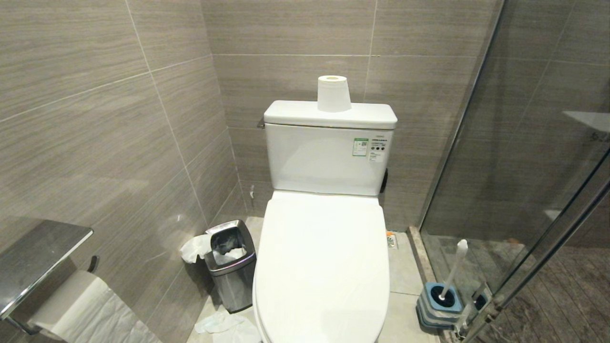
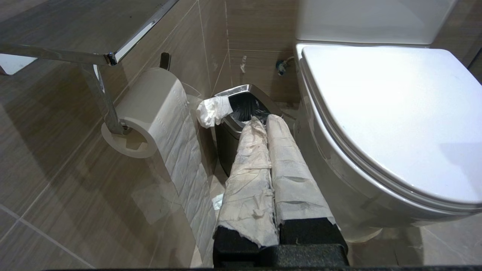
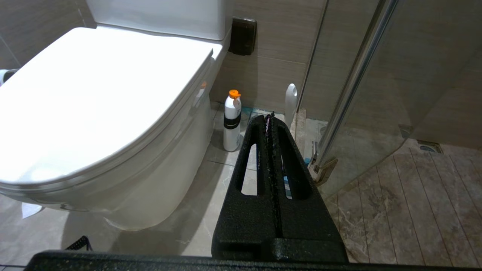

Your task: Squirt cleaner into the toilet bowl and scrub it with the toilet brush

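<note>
Head view shows neither arm. The toilet bowl, glossy white ceramic with its lid down, fills the lower centre; its tank carries a green-and-white sticker, print unreadable, and a paper roll stands on top. The toilet brush stands tilted in its square blue-topped holder at lower right, against the glass shower door. A steel waste bin sits lower left of the bowl. The right wrist view shows a white bottle with orange cap on the floor beside the bowl. The left claw, paper-wrapped, is closed and empty; the right claw, black, likewise.
</note>
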